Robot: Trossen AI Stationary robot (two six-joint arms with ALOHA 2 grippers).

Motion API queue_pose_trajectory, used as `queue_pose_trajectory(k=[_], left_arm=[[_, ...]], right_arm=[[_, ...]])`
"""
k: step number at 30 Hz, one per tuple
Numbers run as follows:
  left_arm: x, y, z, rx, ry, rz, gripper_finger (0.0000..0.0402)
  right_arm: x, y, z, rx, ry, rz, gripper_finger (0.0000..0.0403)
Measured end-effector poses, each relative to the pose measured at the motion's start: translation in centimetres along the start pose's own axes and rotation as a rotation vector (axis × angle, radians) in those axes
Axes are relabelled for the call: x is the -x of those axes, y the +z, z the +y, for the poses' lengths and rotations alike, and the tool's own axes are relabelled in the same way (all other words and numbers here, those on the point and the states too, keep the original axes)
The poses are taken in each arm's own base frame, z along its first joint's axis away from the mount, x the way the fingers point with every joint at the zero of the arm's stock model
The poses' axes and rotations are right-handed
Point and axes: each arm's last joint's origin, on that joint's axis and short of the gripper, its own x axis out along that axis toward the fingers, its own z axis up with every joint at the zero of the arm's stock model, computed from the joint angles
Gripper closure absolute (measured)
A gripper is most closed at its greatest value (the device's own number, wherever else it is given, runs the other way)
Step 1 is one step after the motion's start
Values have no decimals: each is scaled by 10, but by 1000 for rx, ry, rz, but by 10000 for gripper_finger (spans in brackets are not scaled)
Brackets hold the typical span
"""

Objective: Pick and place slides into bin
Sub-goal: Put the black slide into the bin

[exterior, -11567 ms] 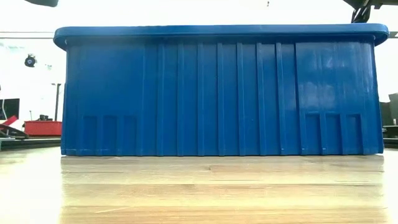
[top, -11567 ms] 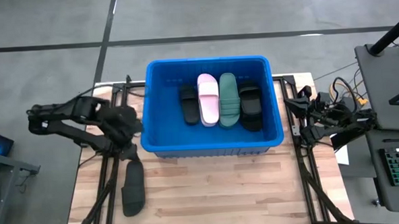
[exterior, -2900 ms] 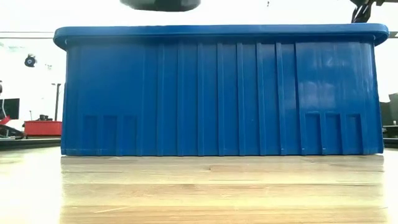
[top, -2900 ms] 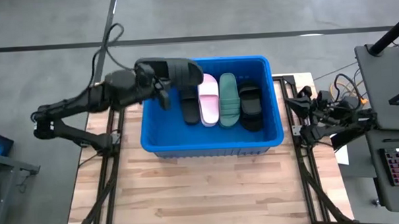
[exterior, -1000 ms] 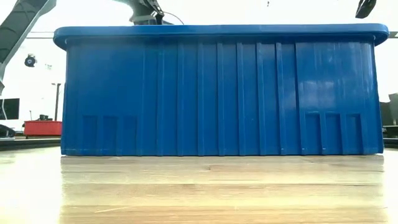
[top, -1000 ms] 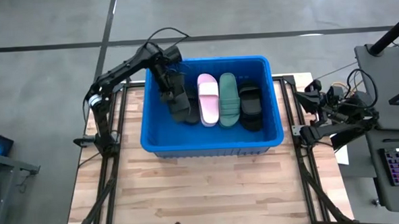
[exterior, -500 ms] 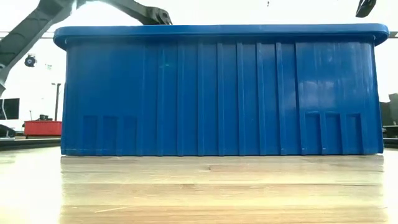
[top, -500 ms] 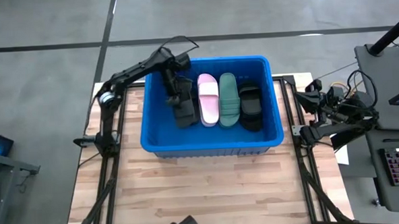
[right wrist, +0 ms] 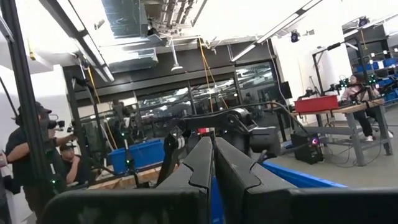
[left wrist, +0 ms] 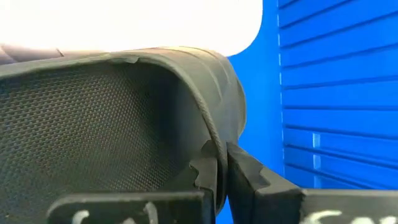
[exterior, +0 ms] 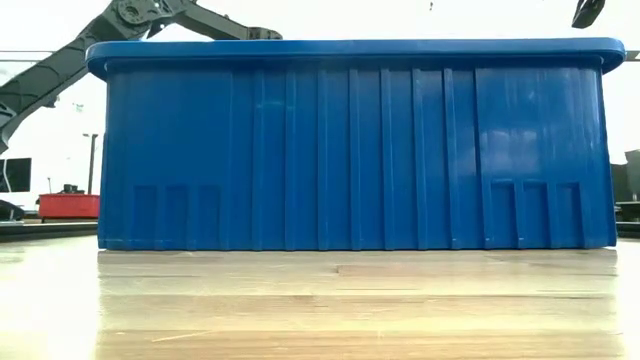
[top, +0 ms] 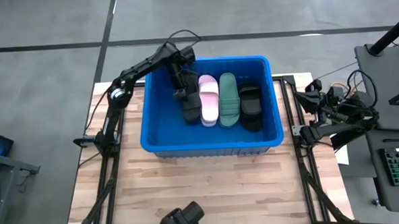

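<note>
- Half a second ago the left arm was higher over the bin (top: 211, 140); now its left gripper (top: 180, 94) is sitting nearer the bin's far wall, with the elbow pushed further over the rim.
- The black slide (top: 190, 109) it carries is lying closer to the pink slide (top: 208, 99) than before, just beside it on the left of the row.
- A dark object (top: 183, 221) at the near edge of the surface (top: 209, 186) is showing more than it did a moment ago.
- The left fingers (left wrist: 244, 169) are pinching the edge of the black slide; the wrist view shows the woven-textured inner face and the ribbed, curved strap held between them, with the blue ribbed wall just behind.
- Inside the bin the slides are lying side by side, lengthwise: black, pink, the green slide (top: 228, 99), then another black slide (top: 251, 107) on the right.
- The bin is a bright blue ribbed crate with a thick rim, standing at the middle of the wooden surface; in the low view its wall (exterior: 350, 150) is hiding the contents.
- The right gripper (right wrist: 213, 163) is parked off the right edge, fingers pressed together, unchanged from before.
</note>
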Motion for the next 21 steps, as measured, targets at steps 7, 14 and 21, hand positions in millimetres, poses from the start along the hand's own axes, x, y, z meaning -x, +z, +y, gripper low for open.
queue_pose_trajectory(k=[7, 14, 21], left_arm=[[4, -4, 0, 17, -10, -16, 401], [8, -7, -7, 21, -10, -19, 401], [0, -12, -5, 28, -28, 11, 401]], right_arm=[[0, 0, 0, 6, 0, 0, 394], [0, 0, 0, 16, 0, 0, 394], [0, 0, 0, 34, 1, 0, 394]])
